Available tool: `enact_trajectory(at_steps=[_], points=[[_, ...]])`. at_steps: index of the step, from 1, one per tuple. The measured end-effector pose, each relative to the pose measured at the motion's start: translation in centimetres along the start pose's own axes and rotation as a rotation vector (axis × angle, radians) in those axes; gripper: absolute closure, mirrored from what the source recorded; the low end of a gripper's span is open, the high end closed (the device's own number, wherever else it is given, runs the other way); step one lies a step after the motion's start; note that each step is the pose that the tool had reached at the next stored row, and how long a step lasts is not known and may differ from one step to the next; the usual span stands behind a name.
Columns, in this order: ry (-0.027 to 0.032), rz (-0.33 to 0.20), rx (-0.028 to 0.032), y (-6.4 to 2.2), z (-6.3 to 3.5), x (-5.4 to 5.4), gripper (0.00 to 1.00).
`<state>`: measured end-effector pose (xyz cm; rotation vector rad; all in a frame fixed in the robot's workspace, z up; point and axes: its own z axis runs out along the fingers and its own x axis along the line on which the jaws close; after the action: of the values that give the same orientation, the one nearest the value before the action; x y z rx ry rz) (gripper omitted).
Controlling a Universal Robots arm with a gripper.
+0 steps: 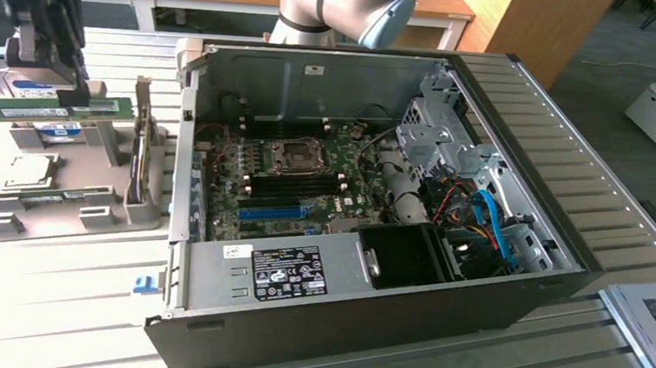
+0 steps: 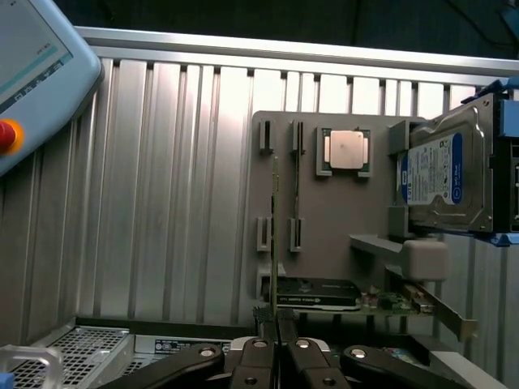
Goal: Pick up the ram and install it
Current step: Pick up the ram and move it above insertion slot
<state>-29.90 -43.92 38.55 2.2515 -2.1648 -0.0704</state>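
Observation:
My gripper (image 1: pixel 71 98) is shut on the ram (image 1: pixel 43 110), a long green stick held level above the grey parts holder (image 1: pixel 115 211) at the exterior view's left. From the wrist, the ram (image 2: pixel 276 243) appears edge-on as a thin line running away from the closed fingertips (image 2: pixel 258 350), over the holder (image 2: pixel 324 235). A second green stick (image 2: pixel 297 186) still lies in a holder slot. The open computer case (image 1: pixel 557 255) stands apart at the exterior view's right, with its motherboard (image 1: pixel 287 176) exposed.
On the holder sit a square silver processor (image 2: pixel 346 149), a blue-labelled hard drive (image 2: pixel 446 170) and an expansion card (image 2: pixel 324 293) with a metal bracket. A teach pendant (image 2: pixel 32 73) with a red button lies on the slatted table (image 1: pixel 61 304). The arm's base (image 1: pixel 330 8) rises behind the case.

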Motion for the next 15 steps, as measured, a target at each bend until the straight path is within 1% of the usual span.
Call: enact_trajectory(at_steps=[15], points=[[0.0000,0.000,-0.0004,-2.55,-0.12,0.1,0.88]])
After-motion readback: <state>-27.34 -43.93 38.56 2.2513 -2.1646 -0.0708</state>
